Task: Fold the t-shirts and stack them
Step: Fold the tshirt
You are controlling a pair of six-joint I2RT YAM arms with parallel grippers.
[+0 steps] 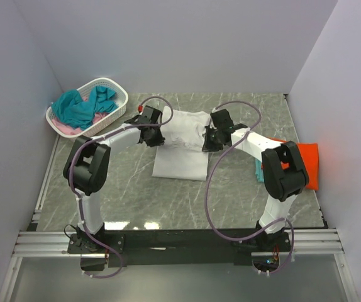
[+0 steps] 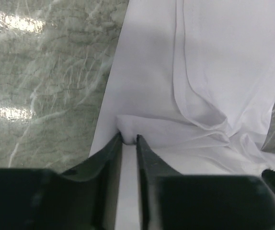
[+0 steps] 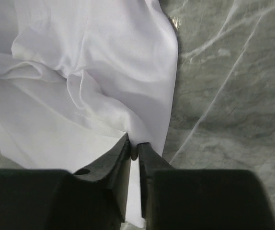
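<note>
The white t-shirt (image 1: pixel 179 151) is spread mid-table (image 1: pixel 136 189) between the two arms, with its far part bunched up and the near part lying flat. The left gripper (image 2: pixel 129 139) is closed down narrow on a pinch of cloth at the shirt's left edge. The right gripper (image 3: pixel 134 146) is nipped the same way on the right edge, with a thin fold caught at the tips. So a fold looks to be in hand, tbh. To get it done well, both edges should be carried at the same height and pace so the crease lands straight. The cloth should be kept lightly taut between the pinches so the middle wrinkles get pulled out, not folded in. Release is best left until the carried layer is lying flat. The orange-red t-shirt (image 1: pixel 306 165) is parked at the right, which is probably where the stack goes. Teal t-shirts (image 1: pixel 80 107) are heaped in the basket (image 1: pixel 119 87) far left.
</note>
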